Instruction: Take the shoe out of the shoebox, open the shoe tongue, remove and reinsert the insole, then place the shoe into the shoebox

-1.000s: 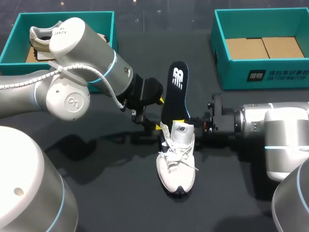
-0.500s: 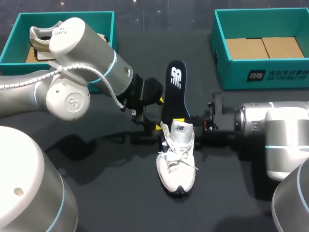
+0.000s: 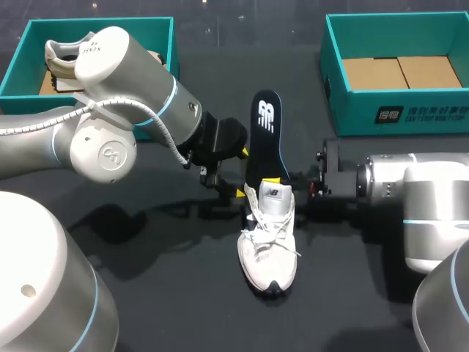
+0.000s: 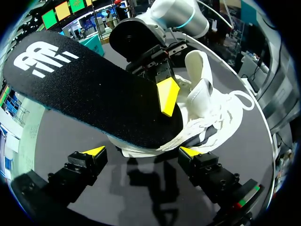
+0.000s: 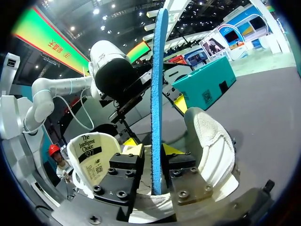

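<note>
A white shoe (image 3: 267, 249) lies mid-table, toe toward the front edge, tongue (image 3: 275, 199) raised. A black insole (image 3: 265, 136) with a white logo stands up out of its heel end. My right gripper (image 3: 275, 181) reaches in from the right at the insole's lower part. In the right wrist view the insole (image 5: 157, 70) stands edge-on between that gripper's (image 5: 153, 149) fingers, with a thin gap on one side. My left gripper (image 3: 242, 173) hangs open just left of the insole. In its own view the left gripper (image 4: 143, 151) is wide apart before the shoe (image 4: 207, 103) and holds nothing.
A teal shoebox (image 3: 22, 51) at the back left holds another shoe (image 3: 64, 57). A second teal box (image 3: 396, 114) with a cardboard floor stands at the back right. The dark tabletop around the shoe is bare.
The right gripper's fingers have parted slightly around the insole. The insole's top has tipped slightly to the left; shoe and left arm stay put.
</note>
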Controlling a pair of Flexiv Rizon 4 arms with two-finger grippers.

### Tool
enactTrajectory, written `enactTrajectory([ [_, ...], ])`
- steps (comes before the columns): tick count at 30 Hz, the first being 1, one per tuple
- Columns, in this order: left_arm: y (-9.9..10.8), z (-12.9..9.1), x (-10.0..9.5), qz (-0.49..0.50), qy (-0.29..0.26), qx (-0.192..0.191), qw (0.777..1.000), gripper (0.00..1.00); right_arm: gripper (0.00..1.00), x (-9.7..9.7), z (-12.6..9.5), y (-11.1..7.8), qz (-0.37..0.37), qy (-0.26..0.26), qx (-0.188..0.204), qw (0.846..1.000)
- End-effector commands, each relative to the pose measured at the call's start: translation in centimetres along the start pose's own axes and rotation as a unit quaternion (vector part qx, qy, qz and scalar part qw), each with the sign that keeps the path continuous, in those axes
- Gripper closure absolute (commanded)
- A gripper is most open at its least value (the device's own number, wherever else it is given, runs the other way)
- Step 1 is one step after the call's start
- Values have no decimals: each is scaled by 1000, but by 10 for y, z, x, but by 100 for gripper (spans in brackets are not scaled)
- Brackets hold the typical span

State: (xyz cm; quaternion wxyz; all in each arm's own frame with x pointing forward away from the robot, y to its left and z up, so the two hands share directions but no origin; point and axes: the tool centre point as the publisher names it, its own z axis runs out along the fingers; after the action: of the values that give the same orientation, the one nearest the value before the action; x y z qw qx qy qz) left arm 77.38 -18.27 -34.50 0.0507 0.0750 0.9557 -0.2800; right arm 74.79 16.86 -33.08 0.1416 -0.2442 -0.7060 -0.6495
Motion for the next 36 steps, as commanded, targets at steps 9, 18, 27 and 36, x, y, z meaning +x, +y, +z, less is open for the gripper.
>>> enactTrajectory([
  [9,0,0,0,0,0,0,1000,0,76,-4,2,3,-2,3,3,1000],
  [18,0,0,0,0,0,0,1000,0,78,-4,4,10,-6,4,4,1000],
  [27,0,0,0,0,0,0,1000,0,80,-4,8,14,-7,7,6,1000],
  [36,0,0,0,0,0,0,1000,0,81,-6,8,22,-13,9,4,1000],
])
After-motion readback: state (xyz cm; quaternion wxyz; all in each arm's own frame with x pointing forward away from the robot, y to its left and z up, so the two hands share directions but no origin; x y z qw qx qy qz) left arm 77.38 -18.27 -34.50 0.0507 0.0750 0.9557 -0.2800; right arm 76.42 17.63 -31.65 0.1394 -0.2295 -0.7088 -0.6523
